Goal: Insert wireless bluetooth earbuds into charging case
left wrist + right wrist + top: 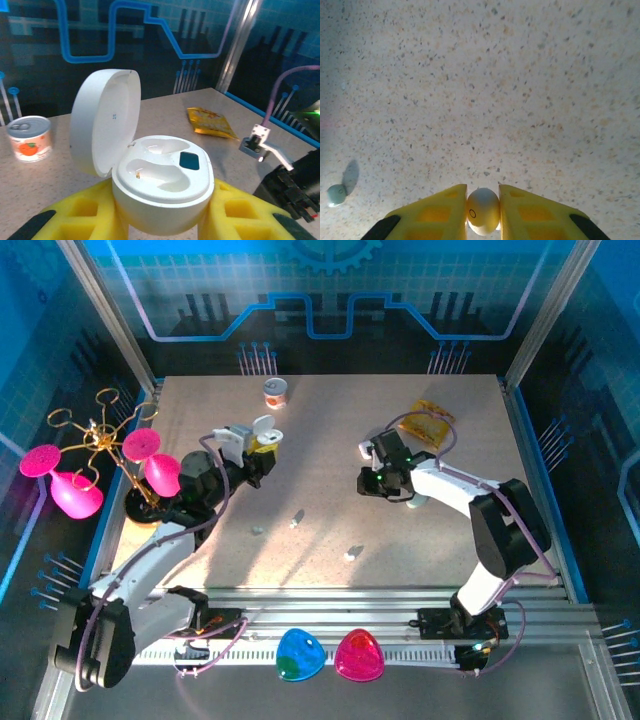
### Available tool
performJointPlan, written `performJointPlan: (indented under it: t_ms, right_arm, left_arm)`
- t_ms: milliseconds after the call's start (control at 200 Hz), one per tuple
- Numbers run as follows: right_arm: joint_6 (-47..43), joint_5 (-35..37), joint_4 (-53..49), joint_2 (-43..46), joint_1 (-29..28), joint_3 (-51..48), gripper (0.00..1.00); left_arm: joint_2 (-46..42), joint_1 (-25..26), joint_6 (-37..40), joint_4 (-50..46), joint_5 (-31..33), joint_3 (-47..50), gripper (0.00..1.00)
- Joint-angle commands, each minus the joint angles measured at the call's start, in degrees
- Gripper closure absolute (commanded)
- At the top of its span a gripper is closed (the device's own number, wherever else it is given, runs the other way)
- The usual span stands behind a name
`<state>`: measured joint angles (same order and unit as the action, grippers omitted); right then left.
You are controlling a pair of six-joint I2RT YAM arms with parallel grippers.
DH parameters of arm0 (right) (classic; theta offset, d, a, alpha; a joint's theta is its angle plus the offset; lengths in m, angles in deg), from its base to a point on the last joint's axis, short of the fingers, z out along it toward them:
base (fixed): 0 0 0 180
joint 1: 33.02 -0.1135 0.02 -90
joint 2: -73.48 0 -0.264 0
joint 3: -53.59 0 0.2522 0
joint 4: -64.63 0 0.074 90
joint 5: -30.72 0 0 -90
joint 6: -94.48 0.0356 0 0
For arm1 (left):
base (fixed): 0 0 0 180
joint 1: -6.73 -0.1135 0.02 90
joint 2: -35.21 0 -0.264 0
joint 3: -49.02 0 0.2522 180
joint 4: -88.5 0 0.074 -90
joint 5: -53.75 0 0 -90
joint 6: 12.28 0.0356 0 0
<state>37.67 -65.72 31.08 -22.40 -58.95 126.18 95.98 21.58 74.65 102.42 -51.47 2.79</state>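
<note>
The white charging case stands with its lid swung open, both wells empty. My left gripper is shut on the case's base, one yellow finger on each side. From above, the case sits in that gripper over the left-middle of the table. My right gripper is shut on a white earbud just above the table. In the top view this gripper hangs right of centre, apart from the case. Three loose earbuds lie on the table between the arms.
A small can stands at the back and a yellow packet lies at the back right. A gold stand with pink glasses occupies the left edge. Blue and pink pieces rest on the front rail.
</note>
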Motion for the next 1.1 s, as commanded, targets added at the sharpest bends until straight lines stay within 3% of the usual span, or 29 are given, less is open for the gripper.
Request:
performJointPlan:
  t_ms: [0,225,415,615,800,1096]
  right_arm:
    - [2.7,-8.7,5.9,2.8,1.8,-1.9,0.83]
    - [-0.1,-9.6,5.2,8.4,3.3,-3.9,0.83]
    - [-4.1,-13.1,1.6,17.0,3.7,-3.8,0.83]
    - [-3.4,-21.5,2.8,24.8,3.6,-3.7,0.83]
    - [0.0,-28.0,8.2,28.0,3.0,-2.9,0.83]
    - [0.1,-30.2,9.9,27.0,0.1,1.4,0.82]
  left_arm:
    - [0.6,1.1,0.0,2.7,-5.0,-2.8,0.74]
    - [3.0,2.8,3.5,4.4,-15.0,-2.9,0.74]
    - [7.4,3.5,2.9,12.7,-23.0,-2.5,0.74]
    - [12.4,4.4,0.3,20.5,-28.1,-3.5,0.75]
    - [13.7,6.0,2.2,17.7,-30.3,-5.2,0.76]
    - [14.6,7.6,3.2,15.2,-33.1,-6.5,0.75]
